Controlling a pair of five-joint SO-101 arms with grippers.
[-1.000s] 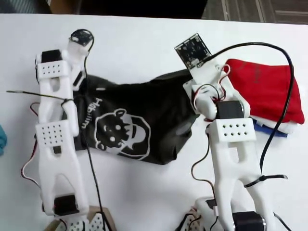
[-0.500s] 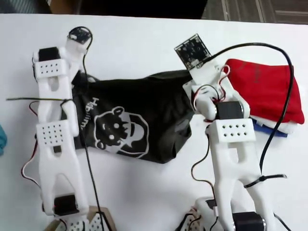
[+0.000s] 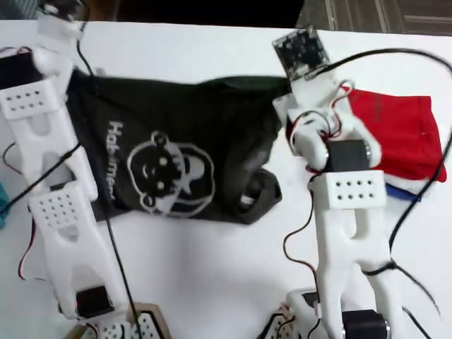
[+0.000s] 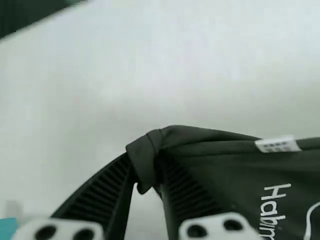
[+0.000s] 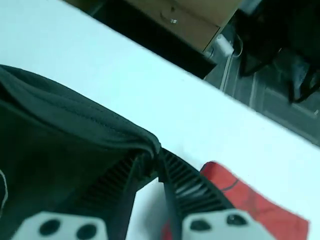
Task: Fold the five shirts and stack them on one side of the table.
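A black shirt (image 3: 176, 162) with a white cartoon print hangs stretched between both arms above the white table (image 3: 212, 282). My left gripper (image 4: 146, 167) is shut on a bunched corner of the black shirt (image 4: 225, 175) at the far left. My right gripper (image 5: 152, 157) is shut on the opposite corner of the black shirt (image 5: 55, 135), near the far middle. A folded red shirt (image 3: 395, 134) tops a small stack with white and blue layers (image 3: 399, 191) at the right side; the red shirt (image 5: 240, 210) also lies just beyond my right gripper.
A teal object (image 3: 3, 205) peeks in at the left table edge. The right arm's black cable (image 3: 395, 63) arcs over the red stack. A wooden cabinet (image 5: 200, 17) stands beyond the far table edge. Bare white table lies in front of the black shirt.
Both grippers have lifted and pulled the black shirt toward the far edge, spreading it wider. The left arm swung farther left and back; the right one moved back slightly.
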